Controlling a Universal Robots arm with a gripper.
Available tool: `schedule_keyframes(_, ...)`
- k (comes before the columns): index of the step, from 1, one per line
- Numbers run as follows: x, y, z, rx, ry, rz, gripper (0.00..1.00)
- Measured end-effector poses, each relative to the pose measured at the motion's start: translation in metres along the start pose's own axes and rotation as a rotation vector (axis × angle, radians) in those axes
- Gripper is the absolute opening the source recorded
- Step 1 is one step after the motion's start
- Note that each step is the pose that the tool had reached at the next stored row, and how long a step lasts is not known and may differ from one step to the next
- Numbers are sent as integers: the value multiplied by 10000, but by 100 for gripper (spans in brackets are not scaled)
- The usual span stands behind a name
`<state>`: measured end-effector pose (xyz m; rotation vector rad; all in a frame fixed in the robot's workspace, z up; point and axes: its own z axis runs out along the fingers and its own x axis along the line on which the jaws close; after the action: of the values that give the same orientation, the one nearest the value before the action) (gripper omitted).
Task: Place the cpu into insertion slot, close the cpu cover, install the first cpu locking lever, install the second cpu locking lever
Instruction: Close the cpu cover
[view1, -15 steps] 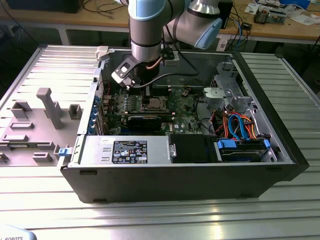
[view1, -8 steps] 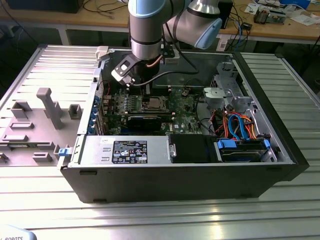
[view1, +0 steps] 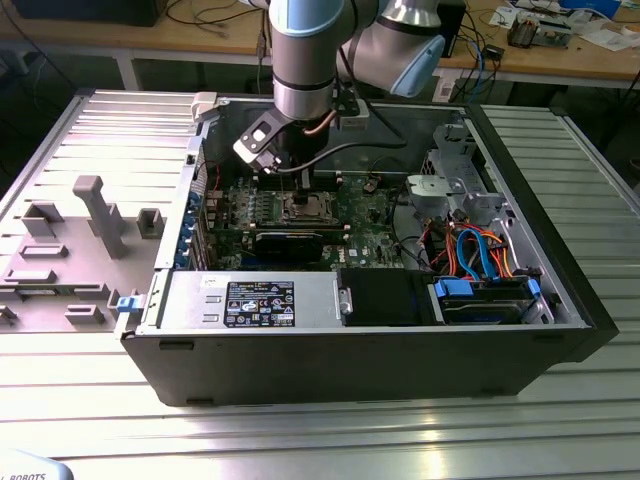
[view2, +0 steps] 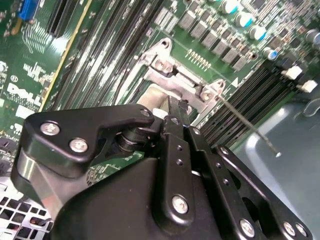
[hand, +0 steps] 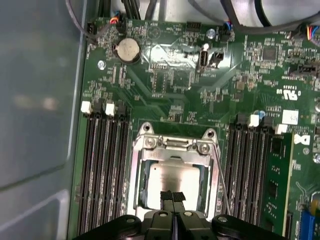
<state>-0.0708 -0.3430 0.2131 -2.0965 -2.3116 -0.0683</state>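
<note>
Gripper (hand: 172, 196) low over the slot (view1: 305, 207), deep inside the case (view1: 350, 365). Cpu (hand: 172, 176) lies flat in the slot, its grey top showing through the window of the cover (hand: 170, 149). The cover looks down over it, hinge end on the side away from the fingers. Lever (hand: 221, 175), a thin wire along one flank of the cover, runs off at a slant. In the second wrist view the lever (view2: 250, 127) pokes up clear of the board (hand: 170, 85), so unlatched by the look of it. Judged step: seating the cover, or starting on that lever (cannot tell which from here). To do it well, bear straight down on the frame's metal, not on the chip's top. Keep the tip square to the board so it does not skid into the memory slots (hand: 105, 165) alongside, and mind the wire does not snag under the frame edge. Fingers (hand: 166, 197) pressed together, only a hairline seam between them, nothing pinched that I can see. Tips sit over the near edge of cpu and cover; touching or just above, cannot tell.
</note>
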Motion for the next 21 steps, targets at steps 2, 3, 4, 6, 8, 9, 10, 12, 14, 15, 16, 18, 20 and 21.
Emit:
schedule_keyframes(2, 1, 1, 0, -1, 1, 3, 11)
schedule_keyframes(3, 1, 1, 0, -1, 1, 2, 11)
schedule_keyframes(4, 1, 2, 0, -1, 1, 2, 11)
schedule_keyframes(6, 0, 11, 0, -1, 1, 2, 11)
schedule_keyframes(8, 0, 12, 0, 0, 1, 1, 11)
schedule_keyframes(9, 0, 12, 1, -1, 1, 1, 11)
schedule_keyframes(10, -1, 12, 0, 0, 1, 1, 11)
schedule_keyframes(12, 0, 13, 1, -1, 1, 2, 11)
schedule_keyframes(14, -1, 14, 1, -1, 0, 2, 11)
schedule_keyframes(15, -1, 14, 1, -1, 1, 1, 11)
schedule_keyframes(16, -1, 15, 1, 0, 1, 2, 11)
schedule_keyframes(18, -2, 33, 1, -5, -2, 97, 11)
schedule_keyframes(20, -3, 44, 1, -13, -5, 276, 11)
schedule_keyframes(21, -3, 50, 1, -16, -5, 356, 11)
